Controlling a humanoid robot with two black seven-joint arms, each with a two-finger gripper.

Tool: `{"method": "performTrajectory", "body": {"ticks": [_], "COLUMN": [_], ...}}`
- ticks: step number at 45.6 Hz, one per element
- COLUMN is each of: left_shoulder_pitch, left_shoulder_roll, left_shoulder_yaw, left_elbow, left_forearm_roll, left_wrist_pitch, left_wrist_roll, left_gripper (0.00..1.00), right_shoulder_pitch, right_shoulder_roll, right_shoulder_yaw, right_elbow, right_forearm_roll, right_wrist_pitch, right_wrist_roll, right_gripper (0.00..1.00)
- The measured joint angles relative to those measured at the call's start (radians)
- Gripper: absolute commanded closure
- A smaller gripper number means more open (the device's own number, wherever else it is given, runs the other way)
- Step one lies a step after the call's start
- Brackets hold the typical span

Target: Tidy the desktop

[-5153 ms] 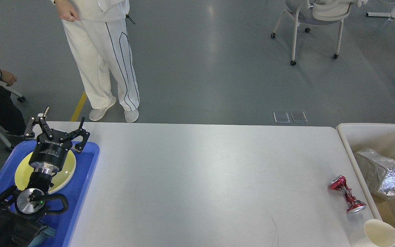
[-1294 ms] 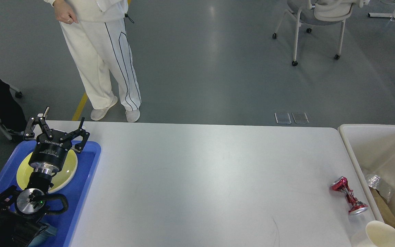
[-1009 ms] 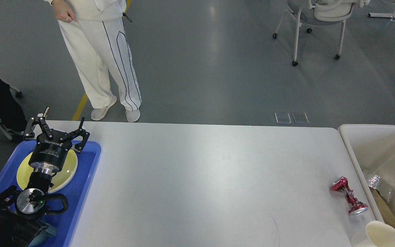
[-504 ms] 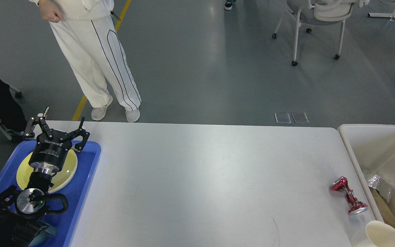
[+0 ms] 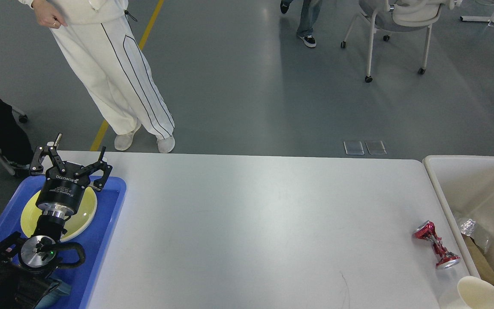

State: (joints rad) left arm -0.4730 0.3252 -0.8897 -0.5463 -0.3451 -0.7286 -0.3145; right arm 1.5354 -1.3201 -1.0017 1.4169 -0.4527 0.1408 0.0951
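The desktop, the wide pale surface, fills the lower view; its tidying looks nearly done, since only 1 crushed red can and a cream paper cup lie near the bin on its right. The left tool hovers with fingers spread and empty over the yellow plate in the blue tray (still waiting); the right tool is a dark sliver inside the bin, its state impossible to tell.
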Motion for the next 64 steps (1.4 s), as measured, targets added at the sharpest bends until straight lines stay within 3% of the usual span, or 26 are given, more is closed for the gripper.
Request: {"method": "performTrajectory", "body": {"ticks": [64], "left_shoulder_pitch": [0.001], "left_shoulder_roll": [0.0], "left_shoulder_yaw": [0.0], "left_elbow": [0.0], "left_forearm_roll": [0.0], "left_wrist_pitch": [0.0], "left_wrist_roll": [0.0], "left_gripper": [0.03], "right_shoulder_pitch": [-0.106], "right_shoulder_roll": [0.056], "right_shoulder_yaw": [-0.021], "right_elbow": [0.012], "right_forearm_roll": [-0.006], "right_wrist_pitch": [0.004], "right_wrist_roll": [0.0], "right_gripper": [0.0]}}
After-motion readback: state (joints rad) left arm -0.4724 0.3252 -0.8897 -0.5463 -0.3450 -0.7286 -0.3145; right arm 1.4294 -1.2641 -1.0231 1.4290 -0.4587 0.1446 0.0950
